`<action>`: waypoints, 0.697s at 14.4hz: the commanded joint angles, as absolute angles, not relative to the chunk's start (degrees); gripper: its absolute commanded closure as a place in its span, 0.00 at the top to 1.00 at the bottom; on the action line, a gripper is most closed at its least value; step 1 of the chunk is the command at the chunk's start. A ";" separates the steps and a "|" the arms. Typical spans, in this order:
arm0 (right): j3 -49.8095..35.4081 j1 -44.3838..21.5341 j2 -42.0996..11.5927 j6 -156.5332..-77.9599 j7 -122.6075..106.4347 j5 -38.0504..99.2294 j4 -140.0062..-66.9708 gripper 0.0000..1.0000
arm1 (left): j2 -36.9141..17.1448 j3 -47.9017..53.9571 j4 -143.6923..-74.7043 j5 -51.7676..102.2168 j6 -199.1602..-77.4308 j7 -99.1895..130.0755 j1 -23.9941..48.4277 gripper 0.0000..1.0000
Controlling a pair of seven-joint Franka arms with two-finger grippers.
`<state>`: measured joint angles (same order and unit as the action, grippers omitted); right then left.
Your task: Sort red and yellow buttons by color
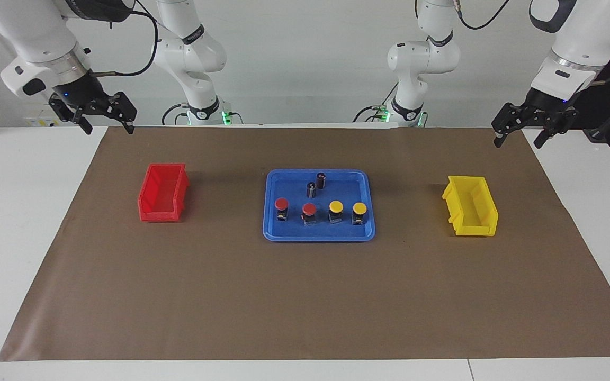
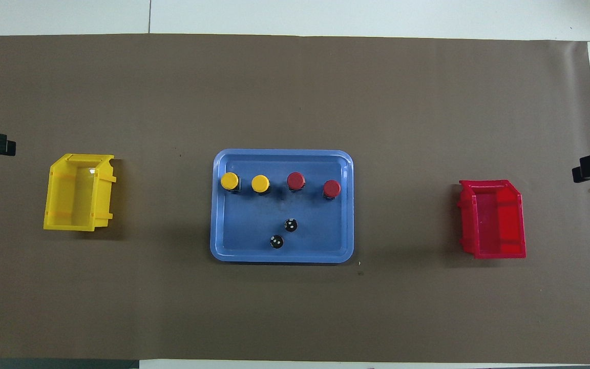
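Observation:
Two red buttons (image 1: 281, 205) (image 1: 309, 209) and two yellow buttons (image 1: 335, 206) (image 1: 359, 208) stand upright in a row in a blue tray (image 1: 318, 238) at the middle of the table. The overhead view shows the same reds (image 2: 295, 180) (image 2: 332, 188) and yellows (image 2: 229, 181) (image 2: 260, 183). A red bin (image 1: 159, 216) sits toward the right arm's end and a yellow bin (image 1: 477, 230) toward the left arm's end. My right gripper (image 1: 108, 126) hangs open and empty above the mat's corner near its base. My left gripper (image 1: 518, 142) hangs open and empty above the other near corner.
Two dark cylinders without coloured caps (image 1: 321, 180) (image 1: 311, 189) stand in the tray, nearer to the robots than the buttons. A brown mat (image 1: 305, 307) covers most of the white table. Both bins look empty.

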<state>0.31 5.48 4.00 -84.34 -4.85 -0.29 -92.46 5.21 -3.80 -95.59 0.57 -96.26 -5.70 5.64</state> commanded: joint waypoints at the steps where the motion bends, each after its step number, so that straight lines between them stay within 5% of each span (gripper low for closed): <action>1: 0.09 5.45 3.78 -84.55 -4.13 -0.79 -92.11 1.00 | 4.31 -3.43 -94.84 0.70 -96.77 -6.15 5.53 1.00; 10: 0.00 4.67 4.13 -84.99 -4.04 -0.97 -92.98 1.00 | 4.74 -3.52 -94.83 1.23 -95.80 -5.71 5.27 1.00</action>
<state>0.31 5.39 3.98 -84.34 -4.85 -0.29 -92.47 4.54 -3.56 -95.18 0.57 -96.26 -5.68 5.65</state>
